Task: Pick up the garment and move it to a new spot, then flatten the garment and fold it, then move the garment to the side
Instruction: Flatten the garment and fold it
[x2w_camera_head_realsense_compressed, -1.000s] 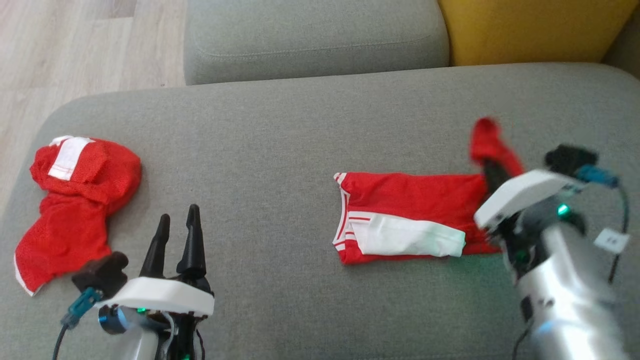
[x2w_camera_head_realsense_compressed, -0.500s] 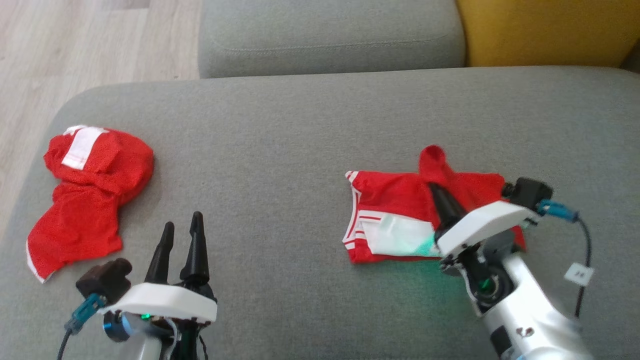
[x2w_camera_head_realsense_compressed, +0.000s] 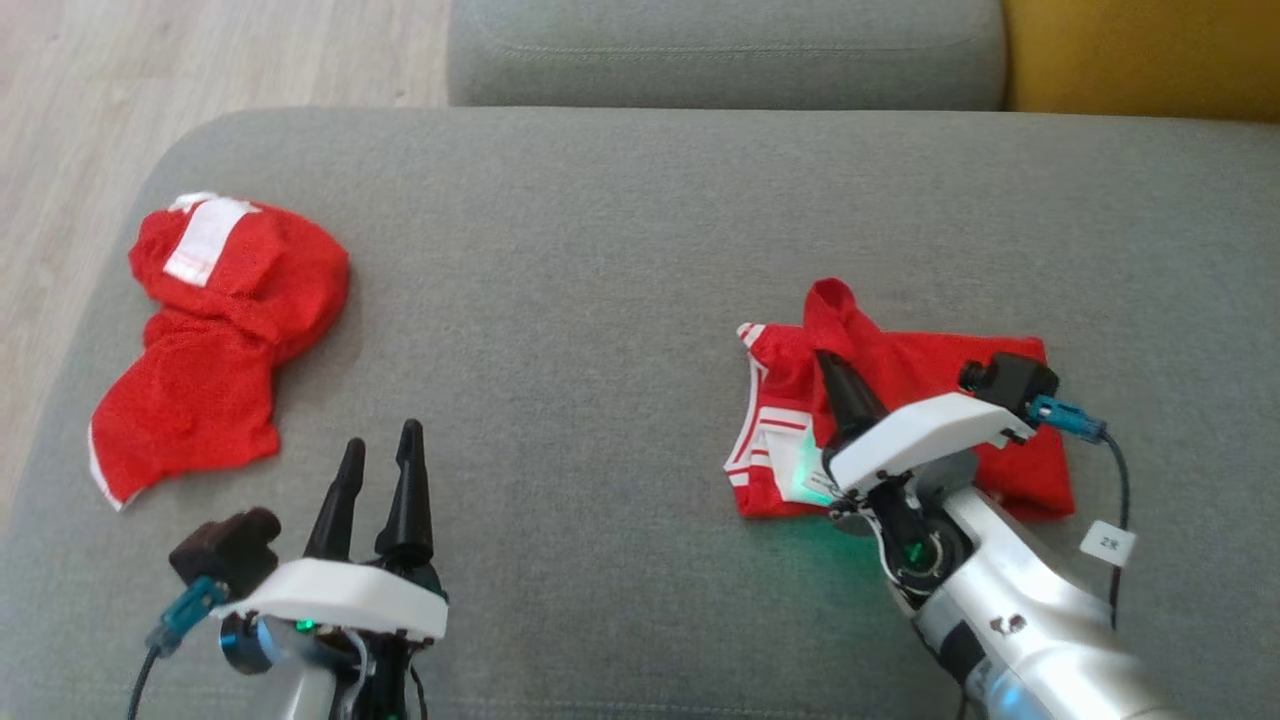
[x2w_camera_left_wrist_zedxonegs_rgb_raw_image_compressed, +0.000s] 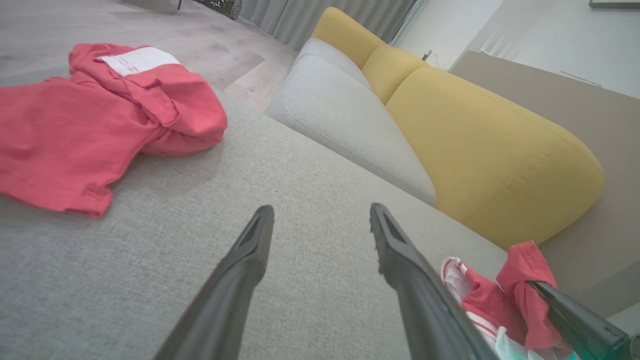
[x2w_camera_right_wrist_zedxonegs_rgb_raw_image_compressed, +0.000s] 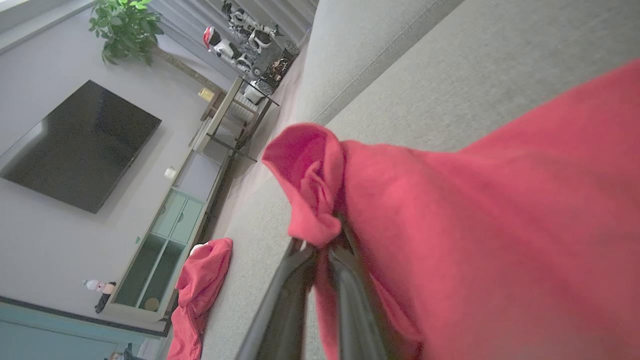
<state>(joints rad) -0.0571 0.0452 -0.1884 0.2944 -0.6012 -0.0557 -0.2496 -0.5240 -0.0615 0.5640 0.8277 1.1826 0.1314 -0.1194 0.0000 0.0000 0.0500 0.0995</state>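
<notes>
As right tool (x2w_camera_head_realsense_compressed: 832, 365) swept left, garment (x2w_camera_head_realsense_compressed: 925, 362) folded

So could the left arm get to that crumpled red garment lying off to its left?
Probably yes. The left gripper is open and holds nothing, and only grey cushion lies between it and the crumpled garment, with nothing in the way.

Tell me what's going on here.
The right gripper is shut on a lifted flap of the red mesh garment with white trim, whose rest lies part-folded on the grey fabric sofa seat. The left gripper hovers open, holding nothing. A second, crumpled red garment lies toward the seat's left end.
</notes>
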